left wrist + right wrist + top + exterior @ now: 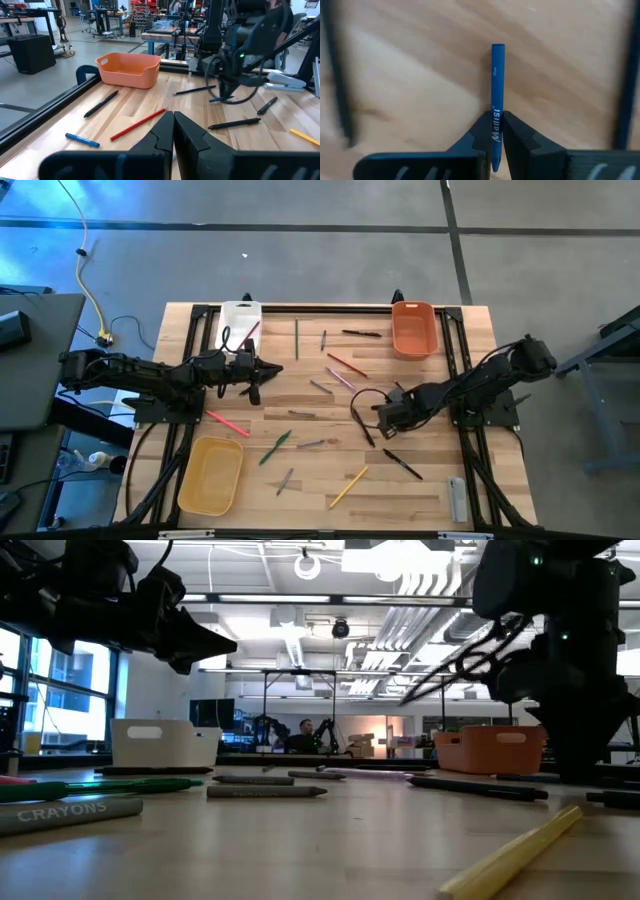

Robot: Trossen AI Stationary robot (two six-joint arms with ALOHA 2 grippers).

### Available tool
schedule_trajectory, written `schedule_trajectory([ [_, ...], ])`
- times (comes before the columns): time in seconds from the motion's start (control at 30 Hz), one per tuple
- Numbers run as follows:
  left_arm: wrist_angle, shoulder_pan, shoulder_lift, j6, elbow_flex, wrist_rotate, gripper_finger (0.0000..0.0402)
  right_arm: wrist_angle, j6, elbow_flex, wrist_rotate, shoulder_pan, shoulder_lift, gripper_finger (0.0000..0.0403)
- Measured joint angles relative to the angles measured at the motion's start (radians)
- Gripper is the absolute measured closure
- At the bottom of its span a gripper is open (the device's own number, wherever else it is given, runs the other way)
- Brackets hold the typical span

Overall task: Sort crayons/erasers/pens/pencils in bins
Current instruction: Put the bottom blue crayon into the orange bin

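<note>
The right gripper (497, 134) pinches a blue crayon (497, 85) (label "Madisi") well short of the orange bin (414, 328); the left gripper (173, 131), empty, is closed.

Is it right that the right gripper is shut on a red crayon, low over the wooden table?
Not quite: the crayon is blue, not red. The right wrist view shows the right gripper shut on a blue crayon, low over the wooden table.
</note>
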Motion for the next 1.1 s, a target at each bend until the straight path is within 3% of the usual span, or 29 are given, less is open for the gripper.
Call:
schedule_trajectory([
  [0.63,-0.007,0.0,0.0,0.0,0.0,0.0,0.0401,0.001,-0.223,0.162,0.075,-0.022,-0.002,0.038],
  [0.87,-0.007,0.0,0.0,-0.005,0.0,0.0,0.0401,0.01,-0.423,0.245,0.111,-0.108,-0.003,0.038],
  [1.1,-0.006,0.0,0.0,-0.006,0.0,0.0,0.0401,0.01,-0.699,0.352,0.127,-0.266,-0.003,0.038],
])
